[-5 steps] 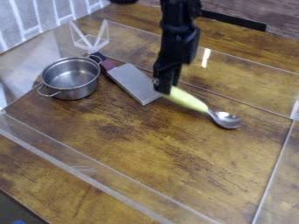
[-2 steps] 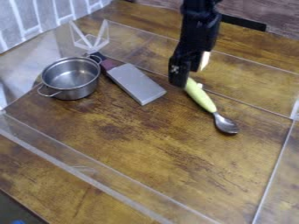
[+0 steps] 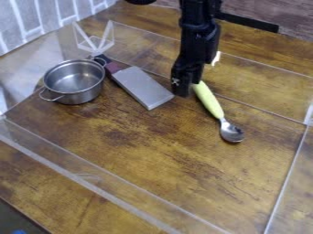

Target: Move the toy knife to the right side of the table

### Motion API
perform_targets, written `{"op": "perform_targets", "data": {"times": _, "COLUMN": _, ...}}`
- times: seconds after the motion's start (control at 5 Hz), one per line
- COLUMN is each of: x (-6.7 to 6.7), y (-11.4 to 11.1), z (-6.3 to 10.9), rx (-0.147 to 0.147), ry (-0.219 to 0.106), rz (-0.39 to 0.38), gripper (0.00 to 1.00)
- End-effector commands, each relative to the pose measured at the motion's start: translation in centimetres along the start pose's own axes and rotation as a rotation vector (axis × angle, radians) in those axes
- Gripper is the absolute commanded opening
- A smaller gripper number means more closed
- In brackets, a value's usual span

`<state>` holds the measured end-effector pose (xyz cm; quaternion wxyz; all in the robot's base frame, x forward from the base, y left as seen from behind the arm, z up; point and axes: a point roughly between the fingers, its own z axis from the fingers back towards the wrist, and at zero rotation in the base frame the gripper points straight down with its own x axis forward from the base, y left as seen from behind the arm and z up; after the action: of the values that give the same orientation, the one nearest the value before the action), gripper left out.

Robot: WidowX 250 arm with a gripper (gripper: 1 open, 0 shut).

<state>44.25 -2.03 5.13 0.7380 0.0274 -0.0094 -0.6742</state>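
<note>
The toy spoon [image 3: 210, 102] lies flat on the table [image 3: 134, 151], right of centre. Its yellow-green handle points toward the back and its rounded silver tip [image 3: 232, 133] toward the front right. My gripper [image 3: 184, 89] points straight down, low over the wood. It is at the far end of the handle, just to its left. Its dark fingers blend together, so I cannot make out their gap or whether they touch the handle.
A flat grey slab with a dark handle [image 3: 141, 87] lies just left of the gripper. A small steel pot [image 3: 73, 82] stands further left, with a clear plastic stand [image 3: 93, 38] behind it. Low clear acrylic walls [image 3: 263, 114] cross the table on the right and along the front.
The gripper swung the handle's far end toward the back right, then moved slightly left. The spoon turned, its handle swinging to the right.
</note>
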Motion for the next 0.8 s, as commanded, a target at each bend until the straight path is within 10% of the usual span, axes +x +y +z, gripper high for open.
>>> {"op": "perform_targets", "data": {"times": 0.0, "x": -0.6, "y": 0.9, "z": 3.2, "rx": 0.046, "ry": 0.007, "rz": 0.038, "gripper": 0.00}}
{"op": "perform_targets", "data": {"times": 0.4, "x": -0.1, "y": 1.7, "z": 4.8, "rx": 0.048, "ry": 0.026, "rz": 0.083, "gripper": 0.00}}
{"op": "perform_targets", "data": {"times": 0.6, "x": -0.7, "y": 1.5, "z": 3.4, "rx": 0.043, "ry": 0.005, "rz": 0.084, "gripper": 1.00}}
